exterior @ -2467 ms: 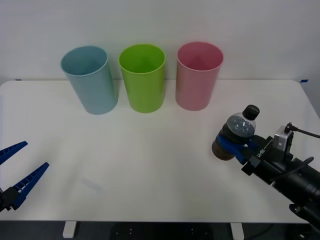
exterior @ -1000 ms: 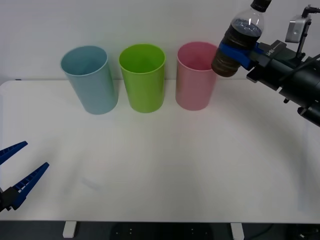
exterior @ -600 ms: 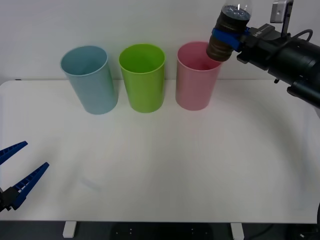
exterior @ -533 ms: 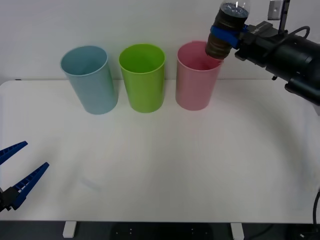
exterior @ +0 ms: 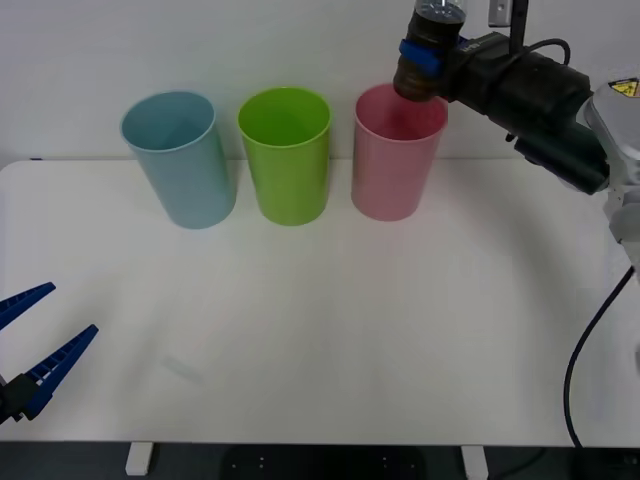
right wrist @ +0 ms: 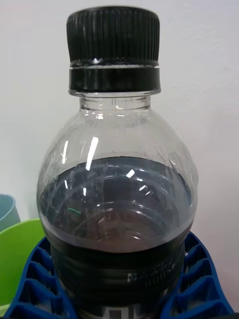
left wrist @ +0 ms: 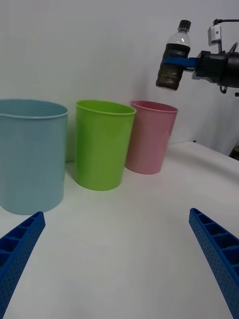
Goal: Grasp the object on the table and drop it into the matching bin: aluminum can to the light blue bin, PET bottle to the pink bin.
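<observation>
My right gripper (exterior: 418,58) is shut on the PET bottle (exterior: 428,45), a small clear bottle with a dark cap and dark lower body. It holds the bottle upright in the air, just above the right part of the pink bin's (exterior: 397,155) rim. In the left wrist view the PET bottle (left wrist: 174,62) hangs clear above the pink bin (left wrist: 150,137). The right wrist view has the bottle (right wrist: 117,199) close up between the blue fingers (right wrist: 199,286). The light blue bin (exterior: 180,160) stands at the left of the row. My left gripper (exterior: 35,345) waits open at the table's (exterior: 320,330) near left edge.
A green bin (exterior: 287,155) stands between the light blue and pink bins, all three in a row along the table's far edge against a white wall. The right arm's black body (exterior: 530,90) reaches in from the right above the table.
The right gripper has lifted the bottle from the table's right side, then carried it up and left to above the pink bin's rim. The left gripper has not moved.
</observation>
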You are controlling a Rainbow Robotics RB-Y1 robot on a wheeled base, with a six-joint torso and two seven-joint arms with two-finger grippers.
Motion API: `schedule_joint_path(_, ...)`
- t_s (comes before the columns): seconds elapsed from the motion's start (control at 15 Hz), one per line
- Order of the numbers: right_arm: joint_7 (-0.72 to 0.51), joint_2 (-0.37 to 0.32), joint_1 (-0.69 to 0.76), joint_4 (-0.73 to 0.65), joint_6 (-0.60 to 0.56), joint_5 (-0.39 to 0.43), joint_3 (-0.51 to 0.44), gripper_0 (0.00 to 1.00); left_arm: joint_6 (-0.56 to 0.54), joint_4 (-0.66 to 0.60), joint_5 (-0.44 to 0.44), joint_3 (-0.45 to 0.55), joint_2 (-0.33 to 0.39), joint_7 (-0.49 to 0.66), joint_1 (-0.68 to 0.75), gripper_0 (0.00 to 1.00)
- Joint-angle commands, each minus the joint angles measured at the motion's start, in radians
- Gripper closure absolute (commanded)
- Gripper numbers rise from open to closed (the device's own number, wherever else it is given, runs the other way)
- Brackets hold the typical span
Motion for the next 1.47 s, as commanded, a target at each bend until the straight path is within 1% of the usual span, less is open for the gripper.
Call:
schedule_joint_path(0.07,0.017,0.037,-0.034,0.055,0.048,0.033,0.002,1.0,0.0,0.0,0.0,0.0,0.0,0.0,0.0,0.0)
schedule_joint_path(0.13,0.021,0.052,-0.041,0.065,0.071,0.053,0.002,1.0,0.0,0.0,0.0,0.0,0.0,0.0,0.0,0.0)
schedule_joint_path(0.27,0.031,0.069,-0.051,0.084,0.104,0.059,0.005,1.0,0.0,0.0,0.0,0.0,0.0,0.0,0.0,0.0)
schedule_joint_path(0.47,0.043,0.08,-0.051,0.084,0.175,0.058,0.04,0.98,0.0,0.0,0.0,0.0,0.0,0.0,0.0,0.0)
schedule_joint_path(0.6,0.047,0.081,-0.051,0.084,0.178,0.058,0.04,0.96,0.0,0.0,0.0,0.0,0.0,0.0,0.0,0.0)
schedule_joint_path(0.67,0.05,0.081,-0.051,0.084,0.178,0.058,0.042,0.95,0.0,0.0,0.0,0.0,0.0,0.0,0.0,0.0)
schedule_joint_path(0.8,0.057,0.081,-0.051,0.085,0.178,0.058,0.04,0.87,0.0,0.0,0.0,0.0,0.0,0.0,0.0,0.0)
schedule_joint_path(0.87,0.063,0.081,-0.051,0.084,0.178,0.058,0.04,0.69,0.0,0.0,0.0,0.0,0.0,0.0,0.0,0.0)
schedule_joint_path(0.93,0.069,0.081,-0.051,0.084,0.176,0.058,0.04,0.29,0.0,0.0,0.0,0.0,0.0,0.0,0.0,0.0)
schedule_joint_path(1.0,0.08,0.081,-0.051,0.084,0.17,0.058,0.039,0.0,0.0,0.0,0.0,0.0,0.0,0.0,0.0,0.0)
schedule_joint_path(1.27,0.098,0.081,-0.051,0.084,0.157,0.049,0.033,0.0,0.0,0.0,0.0,0.0,0.0,0.0,0.0,0.0)
schedule_joint_path(1.47,0.106,0.081,-0.044,0.075,0.132,0.018,0.022,0.0,0.0,0.0,0.0,0.0,0.0,0.0,0.0,0.0)
